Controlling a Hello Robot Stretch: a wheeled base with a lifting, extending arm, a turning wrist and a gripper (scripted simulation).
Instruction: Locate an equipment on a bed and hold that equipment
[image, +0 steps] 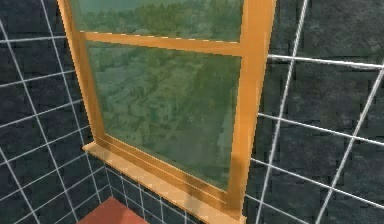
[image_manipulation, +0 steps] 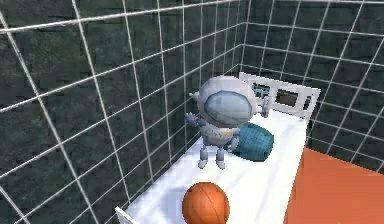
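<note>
An orange basketball (image_manipulation: 205, 203) lies on the near end of a white bed (image_manipulation: 268, 178) in the arm side view, close to the bottom edge. Farther up the bed stands a white astronaut figure (image_manipulation: 222, 112) with a round helmet. A blue barrel-shaped thing (image_manipulation: 258, 141) lies right beside it. The bed runs along a dark tiled wall (image_manipulation: 90, 110) and ends at a white headboard (image_manipulation: 286, 96).
In the forward view a large window with an orange wooden frame (image: 168, 95) sits close ahead in a dark tiled wall (image: 320, 120). A strip of red-orange floor (image: 105, 212) shows below it. Orange floor (image_manipulation: 340, 190) lies to the right of the bed.
</note>
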